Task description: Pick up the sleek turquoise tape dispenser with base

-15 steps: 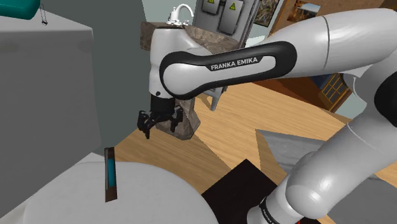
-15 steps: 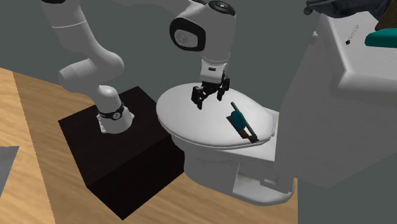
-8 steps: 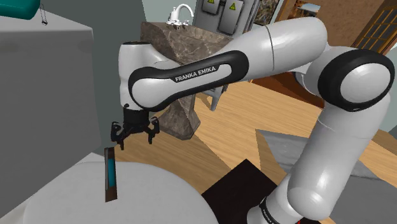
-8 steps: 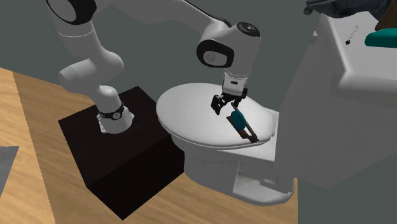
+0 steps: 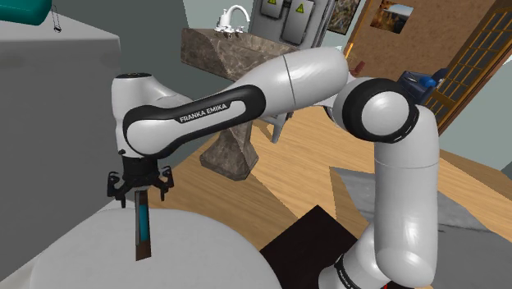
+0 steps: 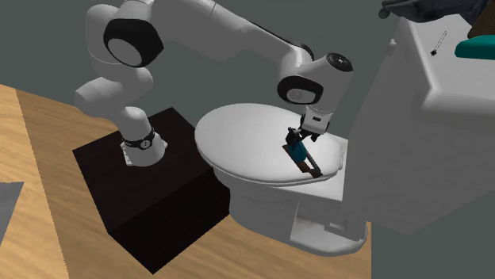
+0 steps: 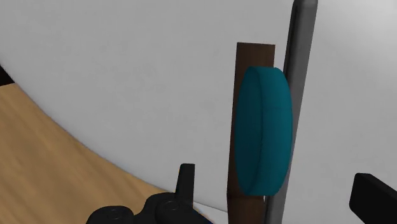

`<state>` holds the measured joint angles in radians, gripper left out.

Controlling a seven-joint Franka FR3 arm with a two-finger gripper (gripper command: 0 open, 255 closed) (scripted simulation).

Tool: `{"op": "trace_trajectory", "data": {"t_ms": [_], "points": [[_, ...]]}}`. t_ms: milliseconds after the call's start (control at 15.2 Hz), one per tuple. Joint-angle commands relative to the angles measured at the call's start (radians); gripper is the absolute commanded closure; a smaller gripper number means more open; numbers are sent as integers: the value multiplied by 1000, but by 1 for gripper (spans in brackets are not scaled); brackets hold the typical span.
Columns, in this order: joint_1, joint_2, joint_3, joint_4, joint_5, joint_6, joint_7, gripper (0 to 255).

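While the turquoise tape dispenser lay on the white toilet lid, near the lid's back edge, the tool hung just above it, fingers spread apart, not touching it.

The light is even and soft in all three views. The white toilet lid is bright in the wrist view, greyer at the shoulder view's lower left. The arm carries mild highlights on top. The turquoise tape dispenser shades softly toward its rim.
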<state>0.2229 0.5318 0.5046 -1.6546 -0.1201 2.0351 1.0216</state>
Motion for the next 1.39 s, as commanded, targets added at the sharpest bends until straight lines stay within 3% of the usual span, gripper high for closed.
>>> {"op": "trace_trajectory", "data": {"t_ms": [0,528,594,1320], "points": [[16,34,-6,29,-9,3,14,0],[25,79,-20,5,-28,69,18,0],[24,78,-20,3,-28,70,18,255],[22,64,-16,11,-22,49,17,255]]}}
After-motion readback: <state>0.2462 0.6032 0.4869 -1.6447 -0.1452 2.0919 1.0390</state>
